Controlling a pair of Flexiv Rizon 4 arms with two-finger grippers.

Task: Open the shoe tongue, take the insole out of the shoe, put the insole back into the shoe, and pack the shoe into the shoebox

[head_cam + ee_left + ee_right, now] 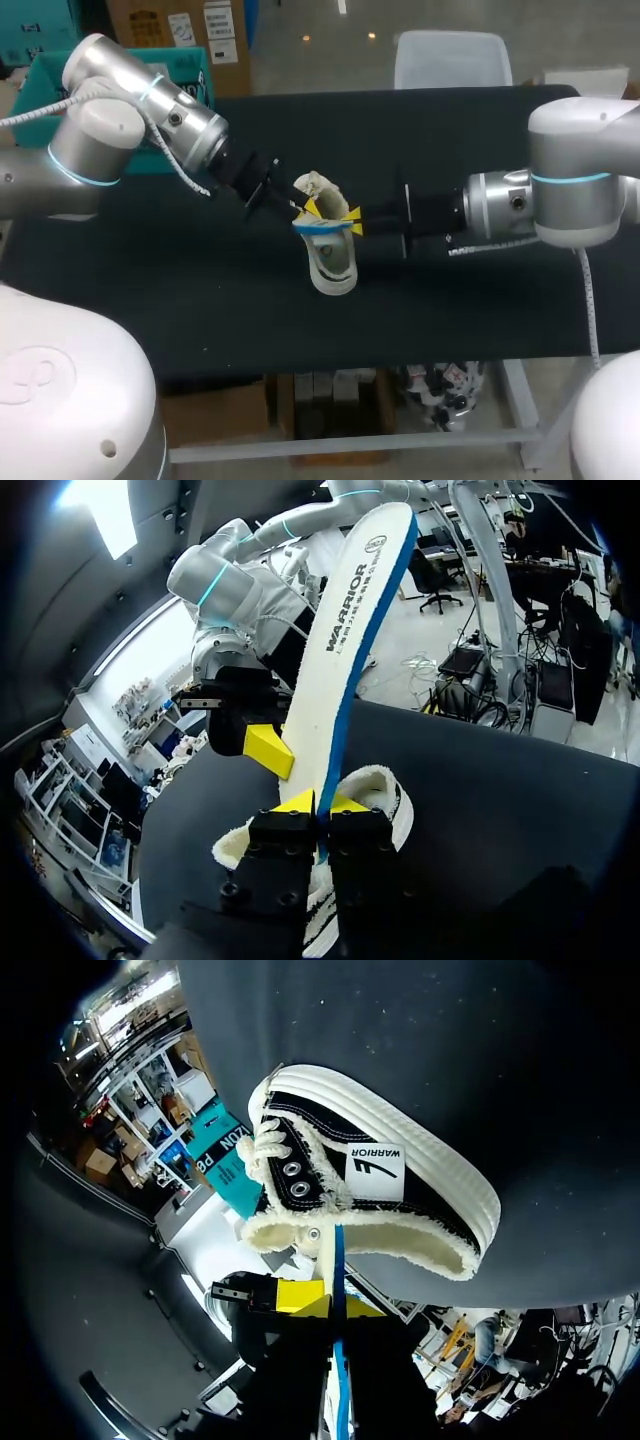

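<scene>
- Black table (150, 300) carries the shoe (333, 268) near its centre. In the head view the shoe looks upright, with its toe toward 12 o'clock and its fleecy opening toward 6 o'clock.
- The insole (352, 630), white with a blue edge, stands nearly on end over that opening. I cannot tell whether its low end sits inside the shoe.
- The left end effector (320, 803) comes in from 10 o'clock. It is narrow, and both yellow tips pinch the insole's low end.
- The right end effector (338, 1303) comes in from 3 o'clock. It is also narrow, with the insole's blue edge clamped between its tips, just beside the other grip.
- Two grips this close on one bendy sheet are a risk. If the arms pull out of step, the insole could buckle, twist or slip from one pinch.
- Nothing holds the shoe. If the insole drags on the collar, it could tip the shoe or slide it across the table.
- The yellow tips of the two end effectors sit near each other, so a small misjudged move could knock them together.
- An open teal shoebox shows at the table's back left corner, but packing looks a long way off.
- The table top is dark and matt, and it looks cloth-like. I judge it gives the shoe only modest grip.
</scene>
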